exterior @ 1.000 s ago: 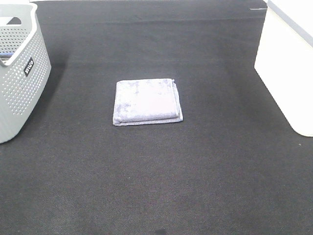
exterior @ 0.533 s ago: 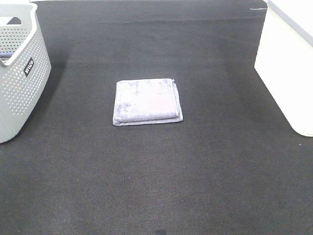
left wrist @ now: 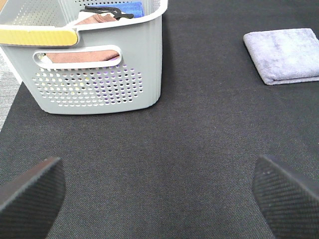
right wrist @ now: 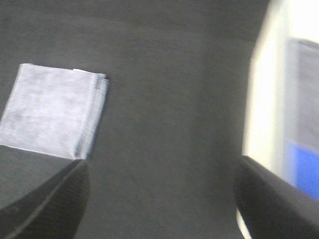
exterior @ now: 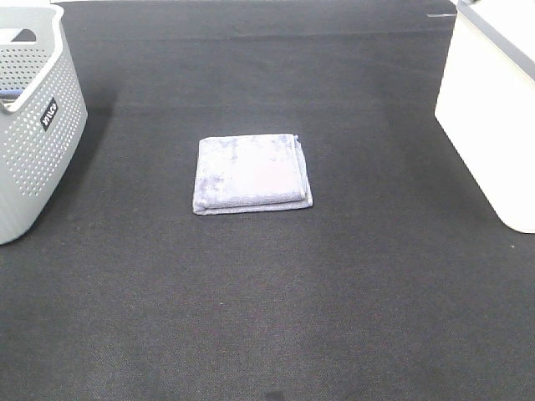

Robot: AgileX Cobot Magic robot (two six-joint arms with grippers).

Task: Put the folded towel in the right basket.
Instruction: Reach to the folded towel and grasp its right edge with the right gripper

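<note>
Change is slight over the last second: the folded towel (exterior: 251,173) lies where it lay, flat on the dark desk (exterior: 251,326) between the two baskets, and no arm has come into the high view. The one hint of movement is the smear across the right wrist view, which I read as that arm beginning to swing; the left wrist view is sharp. For the task this means nothing is done yet. The towel is ungrasped and well apart from the right basket (exterior: 489,117), the white solid-walled one, and the approach is at most just starting.

As for pose, the left tool (left wrist: 159,199) hangs high over bare desk near the perforated grey left basket (left wrist: 99,74). It is released, its dark fingertips (left wrist: 30,194) spread wide with nothing between them, and the towel sits far off at the edge of what its camera takes in. The right tool (right wrist: 159,204) is likewise released, its fingers wide with only desk between them. It looks down on the stretch between the towel and the white basket wall and touches neither.

Being the nearer to both towel and target, the right arm seems the likelier one to make the pick. It would need to come over the towel, descend, and clench across the folded layers so the stack holds together when lifted.
</note>
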